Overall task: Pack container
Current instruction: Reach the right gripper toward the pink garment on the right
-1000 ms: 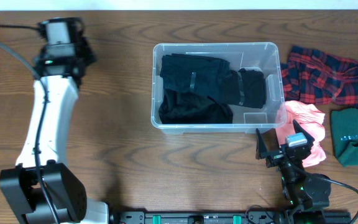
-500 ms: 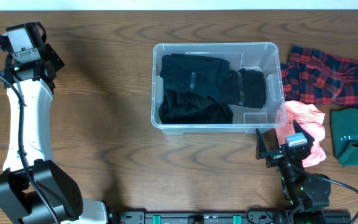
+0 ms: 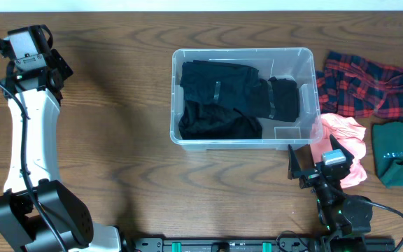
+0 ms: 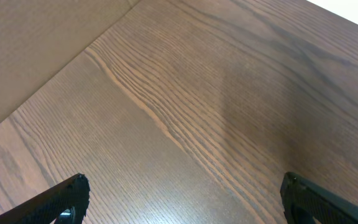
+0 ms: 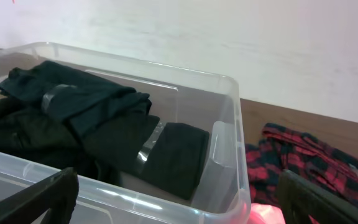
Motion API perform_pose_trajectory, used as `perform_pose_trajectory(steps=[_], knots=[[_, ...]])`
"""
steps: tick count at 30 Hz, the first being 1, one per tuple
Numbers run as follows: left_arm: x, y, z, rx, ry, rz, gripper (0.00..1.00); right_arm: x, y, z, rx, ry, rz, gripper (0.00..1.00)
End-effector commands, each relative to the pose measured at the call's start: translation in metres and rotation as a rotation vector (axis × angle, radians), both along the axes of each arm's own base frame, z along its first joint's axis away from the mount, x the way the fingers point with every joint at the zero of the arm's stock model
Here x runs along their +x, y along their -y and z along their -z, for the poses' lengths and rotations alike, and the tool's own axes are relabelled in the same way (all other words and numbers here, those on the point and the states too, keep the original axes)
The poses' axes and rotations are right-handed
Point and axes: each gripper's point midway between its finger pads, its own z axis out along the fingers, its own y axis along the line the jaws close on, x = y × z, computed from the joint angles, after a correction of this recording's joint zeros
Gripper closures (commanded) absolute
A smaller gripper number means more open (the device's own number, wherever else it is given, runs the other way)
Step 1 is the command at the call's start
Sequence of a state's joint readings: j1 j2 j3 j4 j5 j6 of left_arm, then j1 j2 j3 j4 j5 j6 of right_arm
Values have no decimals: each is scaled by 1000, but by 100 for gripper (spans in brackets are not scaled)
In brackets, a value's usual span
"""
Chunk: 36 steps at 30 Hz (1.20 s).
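Pink cloth point(image 3: 341, 129) is the nearest loose item, crumpled on the wooden table point(image 3: 131, 126) just off the near right corner of the bin. Our right gripper point(image 3: 315, 159) hangs at its near edge with both jaws spread wide and nothing between them; through its wrist camera we look over the bin's rim rather than down at the cloth.

Next out is the container point(image 3: 243, 51), the clear plastic bin sitting upright at mid-table, slightly right of centre. Black garments point(image 3: 222, 94) already lie folded and bunched inside it, covering most of the floor except a bare patch at the near right corner.

To the right of the bin, outside it, a red plaid cloth point(image 3: 369, 87) sprawls beside the far right corner, and a green cloth point(image 3: 399, 152) lies folded nearer to us by the table's right edge.

Farthest away, our left gripper point(image 4: 184, 196) hovers over bare wood near the far left corner, jaws released and carrying nothing.

That left arm is the one thing that has changed. A second ago its wrist stood further in toward the bin; it then swung out to the left and has held there for the last half second. The right arm, the bin and the cloths have not shifted.

We read this as the left arm clearing away from the bin, its part finished for now. With three cloths still outside, the packing looks only partly done, and the pink cloth under our right gripper seems the likely next pick.
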<state>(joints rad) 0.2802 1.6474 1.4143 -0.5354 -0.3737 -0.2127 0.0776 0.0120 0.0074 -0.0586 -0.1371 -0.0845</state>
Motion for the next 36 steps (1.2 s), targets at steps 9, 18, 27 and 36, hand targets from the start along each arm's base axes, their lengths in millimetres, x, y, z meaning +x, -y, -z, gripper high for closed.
perform_pose_trajectory(steps=[9, 18, 27, 36], knots=[[-2, -3, -6, 12, 6, -11, 2, 0, 3, 0, -11, 4, 15, 1], [-2, -3, -6, 12, 6, -11, 2, -3, -12, -16, 16, 65, -75, 1], [-2, -3, -6, 12, 6, -11, 2, -23, -18, -102, 85, 238, -128, 1], [-2, -3, -6, 12, 6, -11, 2, -46, 41, -201, 93, 244, 211, 1]])
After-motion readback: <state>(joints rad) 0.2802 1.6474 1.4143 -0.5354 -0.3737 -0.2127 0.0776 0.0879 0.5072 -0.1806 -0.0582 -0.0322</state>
